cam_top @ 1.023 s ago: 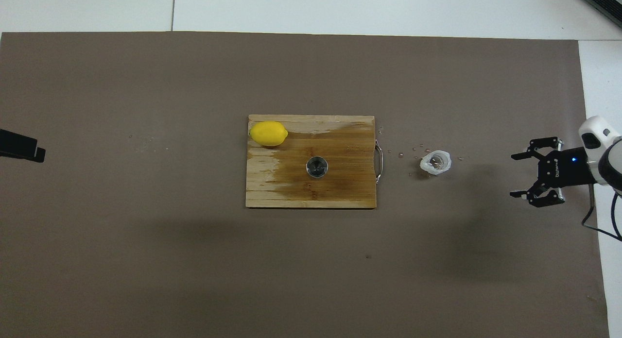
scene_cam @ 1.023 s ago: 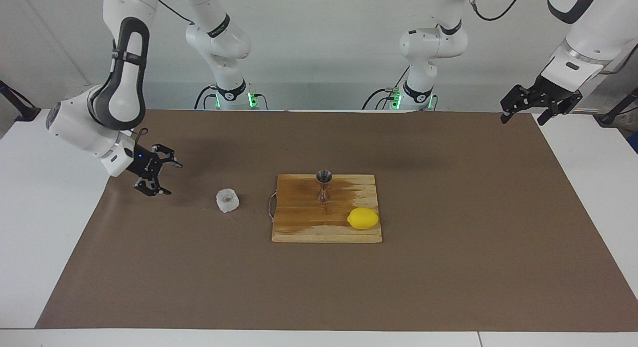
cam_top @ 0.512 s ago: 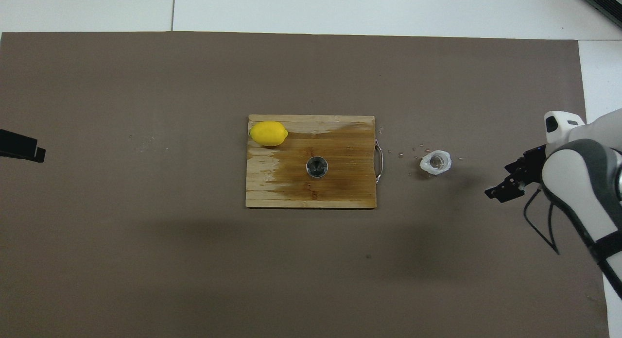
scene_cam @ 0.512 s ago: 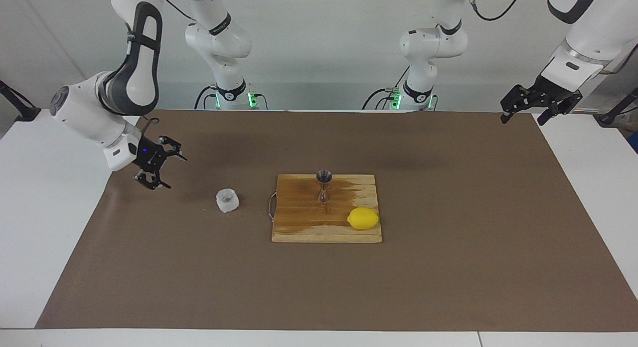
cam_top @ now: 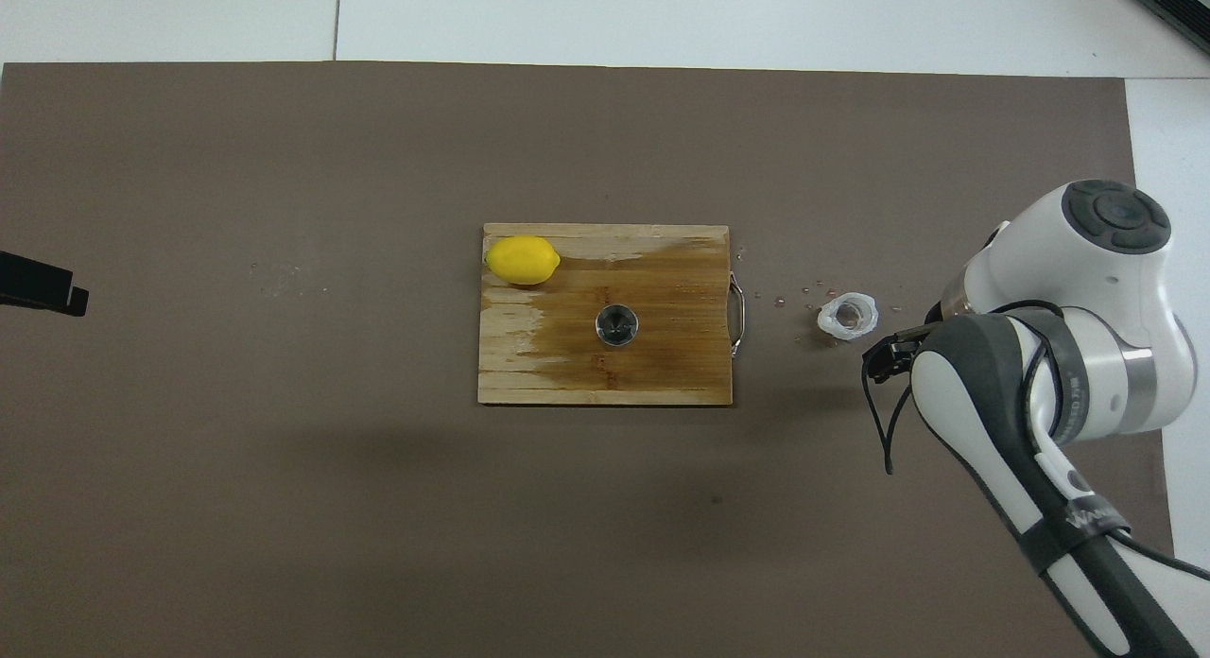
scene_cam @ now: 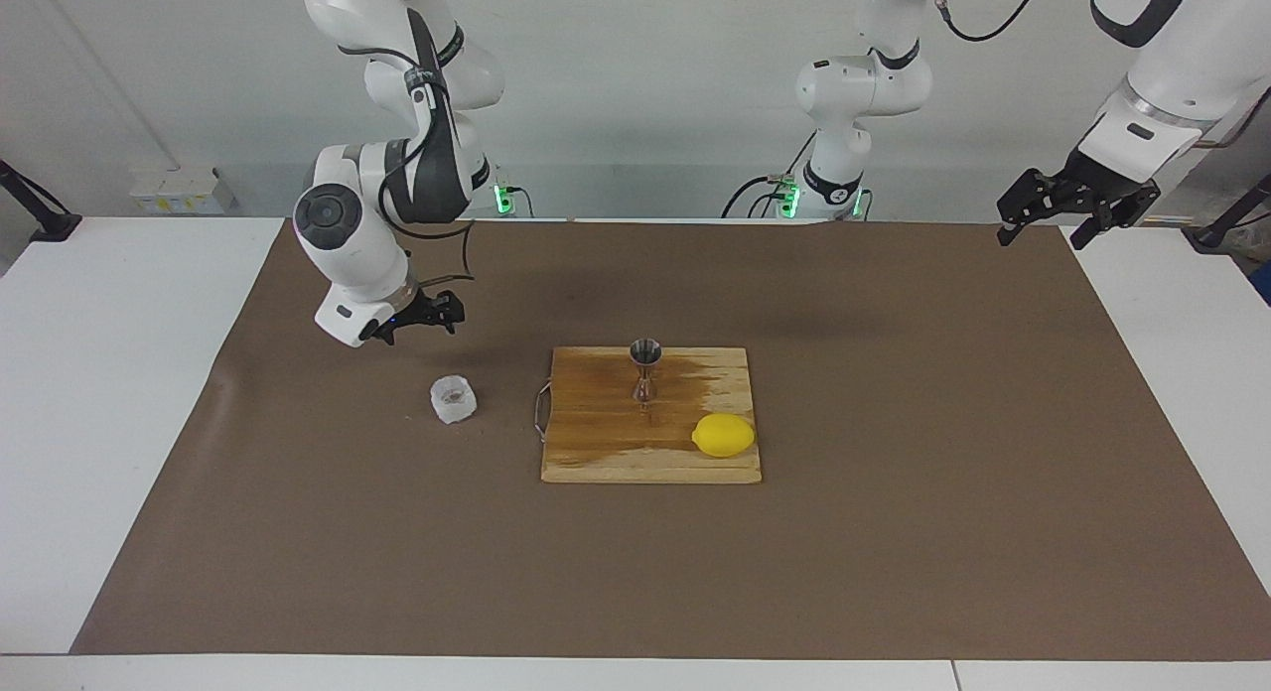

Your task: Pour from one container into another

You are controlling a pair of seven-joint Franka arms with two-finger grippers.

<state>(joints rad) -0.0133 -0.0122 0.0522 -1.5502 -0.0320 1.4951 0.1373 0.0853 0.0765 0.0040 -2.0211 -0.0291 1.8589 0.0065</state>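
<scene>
Plastic cup (scene_cam: pixel 453 399): squat, whitish, crinkled; on the brown worktop (scene_cam: pixel 894 532) beside the cutting board (scene_cam: pixel 616 453), toward the right arm's end.
Handling: likely light and soft-walled; squeeze gently low on the sides or it buckles.
Jigger (scene_cam: pixel 645 369): upright on the cutting board, near the lemon (scene_cam: pixel 723 435).
Right end effector (scene_cam: pixel 429 316): over the worktop near the cup, holding nothing; opening unreadable.
Left end effector (scene_cam: pixel 1051 210): waits, spread, well apart from the cutting board.

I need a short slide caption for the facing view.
Right gripper hangs above whitish cup; jigger stands on board.
</scene>
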